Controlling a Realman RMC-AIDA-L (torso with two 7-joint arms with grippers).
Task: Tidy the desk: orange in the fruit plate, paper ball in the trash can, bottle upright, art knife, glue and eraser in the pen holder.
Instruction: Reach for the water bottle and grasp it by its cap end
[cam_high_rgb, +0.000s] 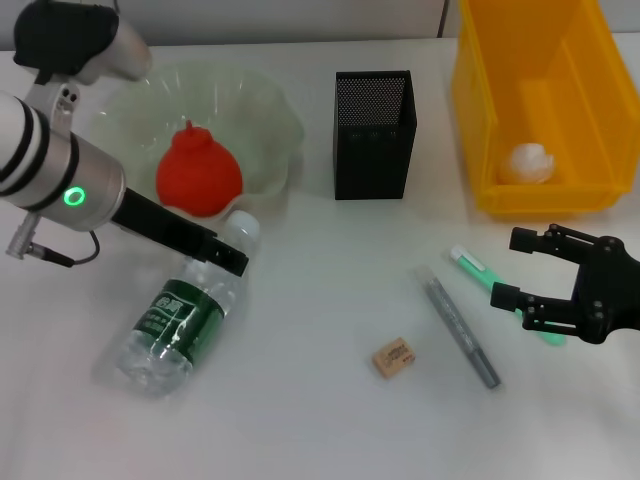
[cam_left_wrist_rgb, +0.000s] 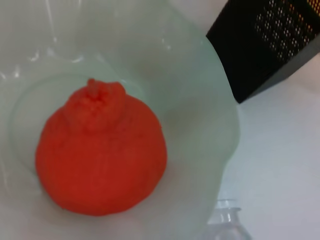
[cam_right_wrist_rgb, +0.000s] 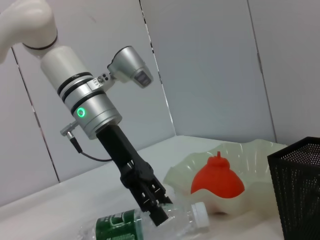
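The orange (cam_high_rgb: 198, 172) sits in the pale-green fruit plate (cam_high_rgb: 262, 110); the left wrist view looks straight down on the orange (cam_left_wrist_rgb: 100, 155). The bottle (cam_high_rgb: 178, 322) lies on its side, white cap toward the plate. My left gripper (cam_high_rgb: 228, 262) is low over the bottle's neck. The paper ball (cam_high_rgb: 530, 162) rests inside the yellow trash can (cam_high_rgb: 480, 120). The green glue (cam_high_rgb: 478, 272), the grey art knife (cam_high_rgb: 458, 325) and the tan eraser (cam_high_rgb: 393, 357) lie on the table. My right gripper (cam_high_rgb: 514, 268) is open right by the glue. The pen holder (cam_high_rgb: 373, 135) stands upright.
The pen holder stands between the fruit plate and the trash can at the back. The art knife lies a little left of the glue, with the eraser to the left of it. White tabletop (cam_high_rgb: 320, 420) stretches toward the front edge.
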